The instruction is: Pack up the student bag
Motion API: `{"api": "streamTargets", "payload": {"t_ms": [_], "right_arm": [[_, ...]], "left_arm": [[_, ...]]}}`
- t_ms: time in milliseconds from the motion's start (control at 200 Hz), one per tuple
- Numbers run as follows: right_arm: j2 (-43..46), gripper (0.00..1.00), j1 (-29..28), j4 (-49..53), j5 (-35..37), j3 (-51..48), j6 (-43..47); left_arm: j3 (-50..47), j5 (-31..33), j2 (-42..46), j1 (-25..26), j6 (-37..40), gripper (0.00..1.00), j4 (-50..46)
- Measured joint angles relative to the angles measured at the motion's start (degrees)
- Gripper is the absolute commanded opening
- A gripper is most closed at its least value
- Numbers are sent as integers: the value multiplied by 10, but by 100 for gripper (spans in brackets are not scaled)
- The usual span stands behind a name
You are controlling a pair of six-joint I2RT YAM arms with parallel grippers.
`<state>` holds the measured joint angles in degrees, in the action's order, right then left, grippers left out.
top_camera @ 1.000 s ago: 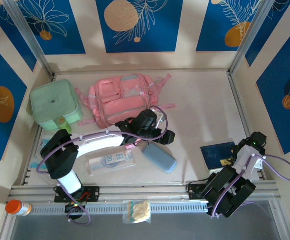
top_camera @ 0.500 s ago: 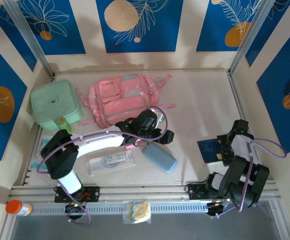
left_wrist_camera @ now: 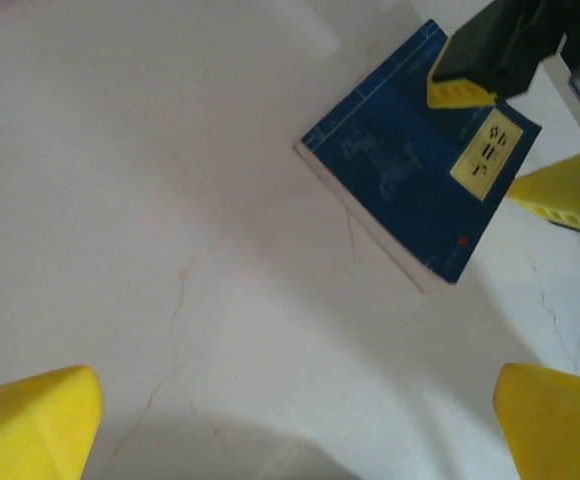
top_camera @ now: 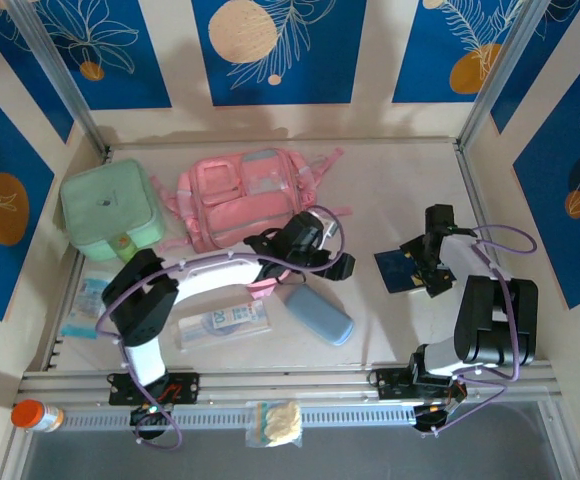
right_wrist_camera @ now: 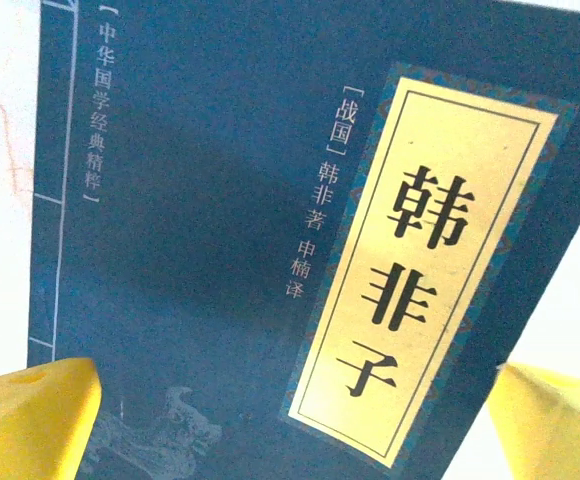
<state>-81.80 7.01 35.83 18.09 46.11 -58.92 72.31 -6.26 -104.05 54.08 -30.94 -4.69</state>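
The student bag [top_camera: 245, 200] lies flat at the back of the table [top_camera: 390, 190], left of centre, with its front pockets up and its loose straps trailing to the right. A mint-green case [top_camera: 105, 210] sits just beside it on the left. The left gripper [top_camera: 338, 268] hangs over bare tabletop just in front of the bag's near right corner, fingers spread wide with nothing between them. In its wrist view the yellow fingertips [left_wrist_camera: 30, 425] sit at the bottom corners with plain table between. The right gripper [top_camera: 427, 262] is over the dark blue book [top_camera: 398, 270], which lies flat right of centre, well apart from the bag. Its jaws stand wide apart, not closed on the book. From the left wrist view, one pad is over the book's far edge by the gold title label [left_wrist_camera: 485, 150] and the other is just off the book's side. Contact with the cover cannot be told. A blue oblong case [top_camera: 320, 315] and a boxed tube [top_camera: 225, 322] lie in front of the bag, near the left arm.
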Motion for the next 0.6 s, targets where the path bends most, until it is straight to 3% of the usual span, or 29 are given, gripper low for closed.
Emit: {"api": "streamTargets", "payload": {"t_ms": [150,250,345,595], "right_arm": [[24,99,10,8,9,-6,21],[28,99,65,4,-10,-18,33],[16,99,102,1,-10,-18,45],[-63,99,129,-21,-17,24,64]], "left_arm": [[52,-16,-59,-3,10,99,29],[99,-33,-104,-3,16,99,37],[128,-45,-141,-4,14,99,66],[158,-66,-198,-5,14,100,116]]}}
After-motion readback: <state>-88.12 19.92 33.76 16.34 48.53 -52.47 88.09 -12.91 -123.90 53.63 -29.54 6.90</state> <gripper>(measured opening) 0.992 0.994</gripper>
